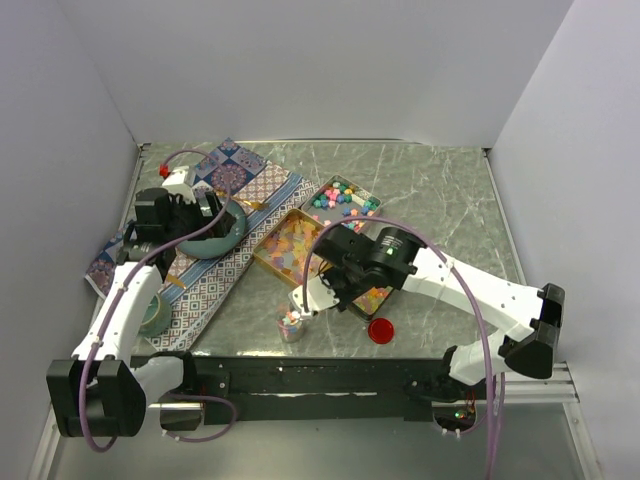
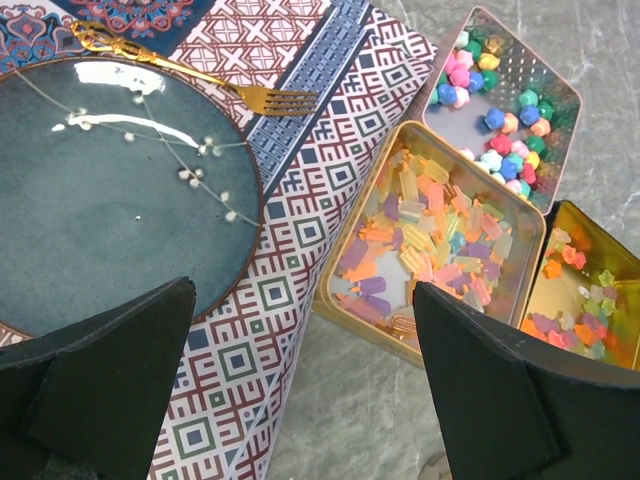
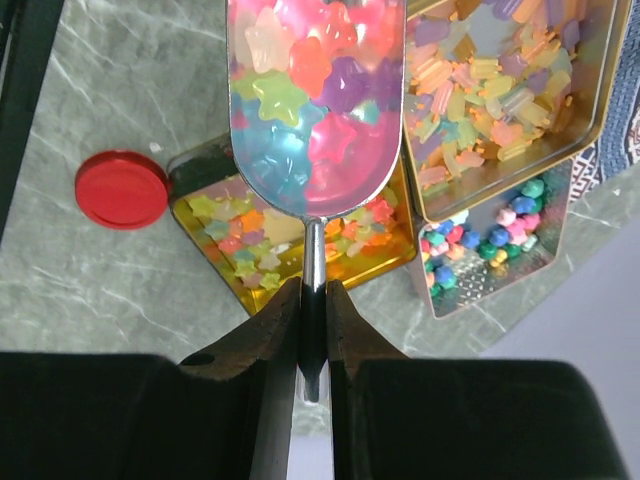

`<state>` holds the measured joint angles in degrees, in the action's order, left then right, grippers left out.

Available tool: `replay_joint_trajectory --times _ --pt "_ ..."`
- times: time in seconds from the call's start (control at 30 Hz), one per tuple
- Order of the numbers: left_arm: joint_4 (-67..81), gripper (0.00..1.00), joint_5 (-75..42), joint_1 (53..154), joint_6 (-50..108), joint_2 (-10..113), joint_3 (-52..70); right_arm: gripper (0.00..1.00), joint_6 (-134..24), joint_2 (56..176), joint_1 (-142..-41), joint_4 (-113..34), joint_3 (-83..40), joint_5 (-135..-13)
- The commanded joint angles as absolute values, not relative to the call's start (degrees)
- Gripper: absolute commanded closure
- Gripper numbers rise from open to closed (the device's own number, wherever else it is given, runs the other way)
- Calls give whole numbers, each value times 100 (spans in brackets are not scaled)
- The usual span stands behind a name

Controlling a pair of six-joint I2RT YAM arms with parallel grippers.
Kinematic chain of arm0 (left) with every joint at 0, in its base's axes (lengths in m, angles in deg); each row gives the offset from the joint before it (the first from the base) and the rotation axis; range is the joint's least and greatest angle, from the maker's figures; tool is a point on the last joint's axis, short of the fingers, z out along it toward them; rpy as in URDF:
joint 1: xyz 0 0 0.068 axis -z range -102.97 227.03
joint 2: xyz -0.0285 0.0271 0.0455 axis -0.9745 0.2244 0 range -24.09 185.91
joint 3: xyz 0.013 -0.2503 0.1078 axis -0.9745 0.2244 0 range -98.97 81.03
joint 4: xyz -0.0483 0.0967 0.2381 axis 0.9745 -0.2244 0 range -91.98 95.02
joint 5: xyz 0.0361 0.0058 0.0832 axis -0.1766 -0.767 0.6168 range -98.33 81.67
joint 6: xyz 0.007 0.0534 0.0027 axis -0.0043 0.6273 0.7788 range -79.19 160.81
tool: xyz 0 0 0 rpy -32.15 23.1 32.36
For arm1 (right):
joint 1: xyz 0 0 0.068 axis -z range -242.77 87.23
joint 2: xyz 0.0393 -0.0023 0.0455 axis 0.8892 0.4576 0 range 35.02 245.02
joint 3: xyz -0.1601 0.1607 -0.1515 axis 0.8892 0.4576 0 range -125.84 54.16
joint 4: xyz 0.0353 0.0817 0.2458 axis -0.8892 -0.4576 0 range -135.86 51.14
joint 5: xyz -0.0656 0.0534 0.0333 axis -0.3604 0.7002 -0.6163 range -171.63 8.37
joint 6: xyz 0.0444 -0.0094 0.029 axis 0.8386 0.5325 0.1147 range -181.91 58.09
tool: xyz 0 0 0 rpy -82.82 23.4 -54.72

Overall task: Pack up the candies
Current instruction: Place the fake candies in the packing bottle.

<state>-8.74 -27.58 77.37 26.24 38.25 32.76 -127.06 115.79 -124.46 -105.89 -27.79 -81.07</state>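
Steel scoop (image 3: 315, 100), heaped with translucent star-shaped candies (image 3: 300, 70), was pinched by its thin handle between the nearly closed fingers of the right gripper (image 3: 313, 335), riding level above the edge of a gold tin (image 3: 400, 262) that held more stars. Two neighbouring tins carried stick-shaped sweets and pastel beads. A small jar (image 1: 290, 327) (part-filled, by the look of it) stood on the marble table (image 3: 90, 80) near the arm. The left gripper (image 2: 305, 360) hung spread wide and empty over a blue plate (image 2: 100, 220). The load looked precarious. A roll of the slim handle in the grip, or a hasty tilt, could scatter stars across the table, and the jar's narrow mouth seemed to leave little margin for the pour.
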Motion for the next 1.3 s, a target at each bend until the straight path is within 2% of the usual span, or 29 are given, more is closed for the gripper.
replay_joint_trajectory --times 0.0,0.37,1.27 --pt "-473 3 -2934 7721 2508 3673 3269 100 -12862 11667 -12578 -10812 -3074 -8619" --pt "-272 3 -3101 7721 2420 3603 3409 100 -12625 12098 -12798 -11058 -3504 -9191" --pt "-113 3 -3312 7730 2262 3550 3436 100 -12818 12177 -13501 -11392 -3619 -10544"
